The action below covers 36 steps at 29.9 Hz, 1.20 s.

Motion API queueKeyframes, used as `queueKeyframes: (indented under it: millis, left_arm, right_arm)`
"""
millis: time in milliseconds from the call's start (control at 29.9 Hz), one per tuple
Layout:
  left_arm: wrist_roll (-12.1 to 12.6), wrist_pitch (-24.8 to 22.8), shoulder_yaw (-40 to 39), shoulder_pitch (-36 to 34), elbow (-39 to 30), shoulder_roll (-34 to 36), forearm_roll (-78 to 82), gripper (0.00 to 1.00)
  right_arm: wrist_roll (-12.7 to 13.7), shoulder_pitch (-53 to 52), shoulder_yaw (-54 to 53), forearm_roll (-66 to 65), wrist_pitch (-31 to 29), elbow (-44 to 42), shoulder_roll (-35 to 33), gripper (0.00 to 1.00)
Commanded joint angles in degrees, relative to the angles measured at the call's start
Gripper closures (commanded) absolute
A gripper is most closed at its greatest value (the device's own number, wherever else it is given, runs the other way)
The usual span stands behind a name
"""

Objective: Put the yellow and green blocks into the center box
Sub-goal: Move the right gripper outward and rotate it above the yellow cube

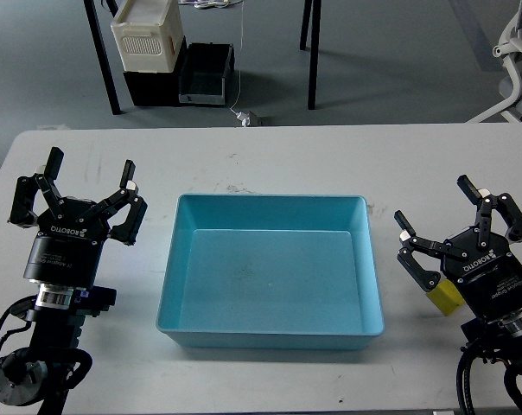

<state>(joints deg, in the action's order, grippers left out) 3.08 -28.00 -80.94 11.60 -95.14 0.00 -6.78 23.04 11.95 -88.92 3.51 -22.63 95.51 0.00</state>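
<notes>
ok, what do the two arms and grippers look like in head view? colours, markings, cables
Both arms are black. The left gripper and right gripper are black two-finger units with white ROBOTIQ lettering on the body and pale pads at some fingertips. Each wrist has a silver ribbed ring below the gripper body. Black cables loop beside both wrists.

Bright, even light; perhaps slightly soft.

Both arms are black, each ending in a two-fingered end effector lettered ROBOTIQ in white. The left end effector (77, 194) has silver screws at its knuckles and a white barcode label on its wrist. The right end effector (461, 226) carries a similar label, and black cables loop beneath both wrists.
</notes>
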Motion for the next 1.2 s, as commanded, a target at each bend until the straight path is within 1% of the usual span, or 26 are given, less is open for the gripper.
queueKeyframes:
  millis: [0, 301, 468, 635, 702, 802, 869, 969, 1003, 1070, 1170]
  left_arm:
    - [0.0, 0.0, -0.09, 0.09, 0.3, 0.0, -0.08, 0.0]
    - [0.08, 0.0, -0.18, 1.05, 0.83, 0.0, -0.43, 0.0]
    - [0.0, 0.0, -0.27, 1.76, 0.92, 0.0, -1.74, 0.0]
    - [0.52, 0.0, -2.02, 1.85, 0.92, 0.0, -6.58, 0.0]
    - [0.52, 0.0, -3.08, 1.76, 0.92, 0.0, -6.84, 0.0]
    - [0.52, 0.0, -3.52, 1.32, 0.92, 0.0, -7.11, 0.0]
    - [0.52, 0.0, -3.52, 0.45, 0.83, 0.0, -7.11, 0.0]
    - [0.61, 0.0, -3.43, -0.44, 0.92, 0.0, -7.02, 0.0]
    - [0.61, 0.0, -3.43, -0.79, 0.92, 0.0, -7.02, 0.0]
    - [0.7, 0.0, -3.17, -1.93, 1.01, 0.0, -6.93, 0.0]
    - [0.7, 0.0, -3.08, -3.6, 1.18, 0.0, -6.49, 0.0]
  right_arm:
    - [0.08, 0.0, -0.38, 0.01, -0.66, -0.06, 0.0, 0.0]
    - [-0.18, 0.0, -2.05, 0.01, -1.01, -0.15, 0.0, 0.0]
    - [0.08, -0.17, -2.58, 0.36, -5.37, -0.41, 0.0, 0.0]
    - [-0.18, -0.35, -2.58, 0.45, -5.23, -0.76, 0.0, 0.0]
    - [-0.88, -0.35, -2.66, 0.54, -5.23, -0.68, 0.0, 0.0]
    - [-3.52, -0.44, -2.66, 0.54, -5.14, -0.41, 0.0, 0.0]
    - [-3.96, -0.44, -2.84, 0.45, -4.36, -0.41, 0.0, 0.0]
    - [-3.88, -0.44, -3.63, 0.36, -1.9, -0.32, 0.0, 0.0]
    - [-3.88, -0.53, -3.54, 0.36, -1.02, -0.32, -1.3, 0.0]
    - [-3.79, -0.53, -3.37, 0.36, 0.39, -0.32, -6.91, 0.0]
    - [-3.35, -0.88, -3.02, -0.17, 0.75, 0.11, -15.35, 0.0]
